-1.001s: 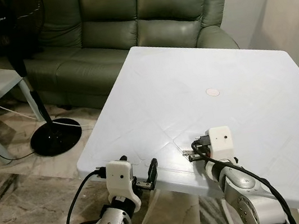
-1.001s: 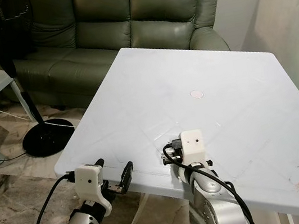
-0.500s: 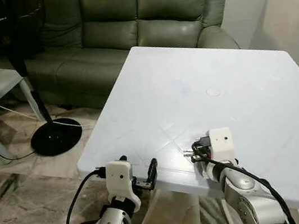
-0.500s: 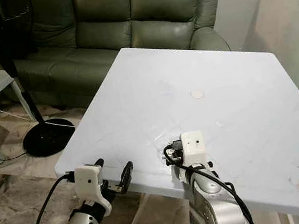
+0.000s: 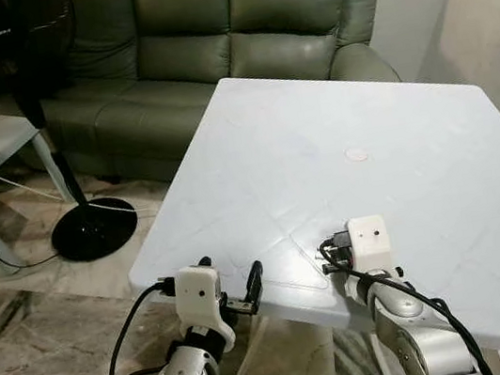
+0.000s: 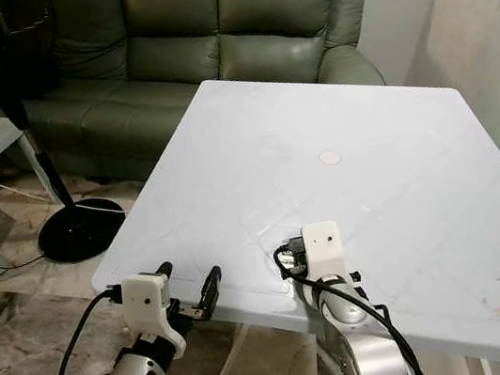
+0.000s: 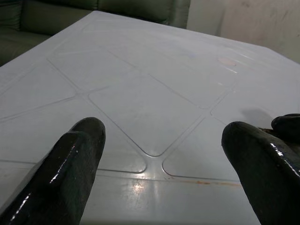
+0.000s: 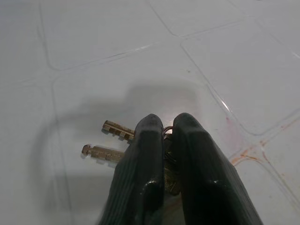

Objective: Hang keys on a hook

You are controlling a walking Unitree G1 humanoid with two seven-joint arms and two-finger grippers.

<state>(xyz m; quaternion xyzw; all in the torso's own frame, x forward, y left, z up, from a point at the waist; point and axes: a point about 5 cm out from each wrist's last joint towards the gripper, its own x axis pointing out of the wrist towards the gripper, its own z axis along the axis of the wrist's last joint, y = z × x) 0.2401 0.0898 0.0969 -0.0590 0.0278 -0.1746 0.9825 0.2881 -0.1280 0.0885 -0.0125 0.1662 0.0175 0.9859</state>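
Keys (image 8: 112,140) pinched in right gripper (image 8: 163,127) fingers (image 8: 143,154) low over table (image 5: 399,164).

- Brass-coloured keys (image 8: 112,139) between black fingers (image 8: 140,178)
- White table (image 5: 397,155), moulded diamond lines, orange stains
- Olive-green leather sofa (image 5: 208,42)
- Black fan (image 5: 51,133)

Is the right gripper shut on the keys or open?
Shut: the right gripper has its fingers pinched together on the keys.
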